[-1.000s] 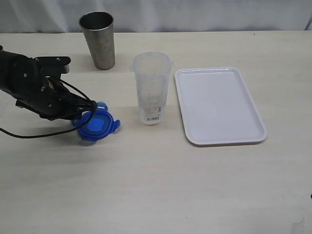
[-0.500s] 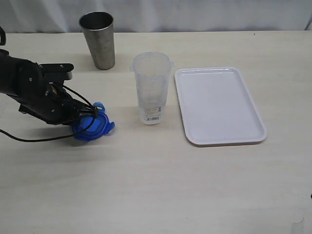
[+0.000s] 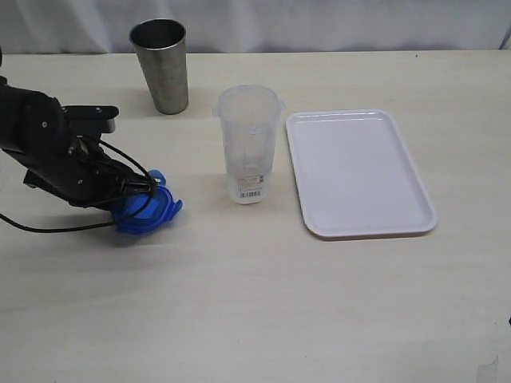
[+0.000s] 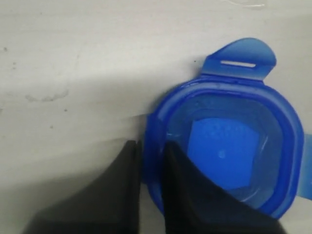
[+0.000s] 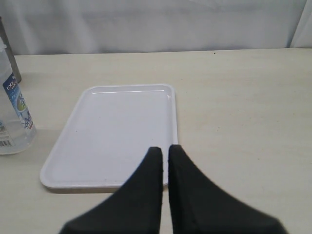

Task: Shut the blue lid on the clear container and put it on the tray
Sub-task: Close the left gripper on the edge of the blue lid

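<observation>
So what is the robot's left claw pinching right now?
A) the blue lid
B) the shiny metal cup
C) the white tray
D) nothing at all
A: in the left wrist view, the left gripper has its two black fingers clamped on the rim of the blue lid. The metal cup and white tray sit well away from it.

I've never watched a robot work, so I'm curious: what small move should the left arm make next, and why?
Probably press down and in, to snap the lid's side flap shut. The left pincer is closed on the rim of the blue lid, which sits on top of the small clear container it belongs on.
</observation>
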Controlling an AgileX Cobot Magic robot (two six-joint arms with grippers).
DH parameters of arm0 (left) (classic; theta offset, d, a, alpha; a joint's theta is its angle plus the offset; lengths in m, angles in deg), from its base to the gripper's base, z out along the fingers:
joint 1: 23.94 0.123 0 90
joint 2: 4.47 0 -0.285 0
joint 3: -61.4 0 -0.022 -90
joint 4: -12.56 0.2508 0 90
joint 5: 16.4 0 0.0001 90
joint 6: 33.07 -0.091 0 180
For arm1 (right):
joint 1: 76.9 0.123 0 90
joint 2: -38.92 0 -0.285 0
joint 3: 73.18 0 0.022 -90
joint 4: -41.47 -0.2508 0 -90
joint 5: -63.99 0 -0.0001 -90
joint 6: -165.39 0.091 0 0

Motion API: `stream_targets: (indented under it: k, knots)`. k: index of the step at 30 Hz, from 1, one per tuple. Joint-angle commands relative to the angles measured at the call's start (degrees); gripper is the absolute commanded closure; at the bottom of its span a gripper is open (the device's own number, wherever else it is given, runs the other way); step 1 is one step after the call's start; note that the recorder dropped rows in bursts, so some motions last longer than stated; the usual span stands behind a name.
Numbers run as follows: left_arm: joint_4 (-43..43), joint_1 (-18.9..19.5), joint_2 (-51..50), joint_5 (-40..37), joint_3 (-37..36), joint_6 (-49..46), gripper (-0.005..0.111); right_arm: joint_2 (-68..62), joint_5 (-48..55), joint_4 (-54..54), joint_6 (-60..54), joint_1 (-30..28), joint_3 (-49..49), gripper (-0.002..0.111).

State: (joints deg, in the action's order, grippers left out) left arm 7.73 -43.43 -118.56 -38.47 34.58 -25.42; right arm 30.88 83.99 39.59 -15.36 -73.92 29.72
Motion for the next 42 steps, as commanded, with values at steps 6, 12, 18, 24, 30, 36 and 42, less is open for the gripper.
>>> stream_targets:
  k: [6,12,18,24,30,36,42]
  knots:
    - [0.3,-0.2,1.8,-5.3,-0.1,0.6,0.07,0.3,-0.2,-0.3,0.1,-0.2,-0.1,0.104]
    - [1.7,-0.2,1.8,-3.7,-0.1,0.0,0.07,0.3,-0.2,-0.3,0.1,-0.2,-0.1,0.104]
    - [2.8,-0.2,1.8,-0.1,-0.1,-2.7,0.07,0.3,-0.2,-0.3,0.1,-0.2,-0.1,0.104]
    - [2.7,-0.2,1.8,2.5,-0.1,-3.1,0.071,0.3,-0.2,-0.3,0.1,-0.2,-0.1,0.104]
    - [2.9,-0.2,1.8,1.2,-0.1,-4.7,0.071,0.3,-0.2,-0.3,0.1,-0.2,-0.1,0.104]
    - [2.7,-0.2,1.8,1.1,-0.1,-4.7,0.071,0.3,-0.2,-0.3,0.1,-0.2,-0.1,0.104]
    - [2.6,-0.2,1.8,1.3,-0.9,-4.7,0.071,0.3,-0.2,-0.3,0.1,-0.2,-0.1,0.104]
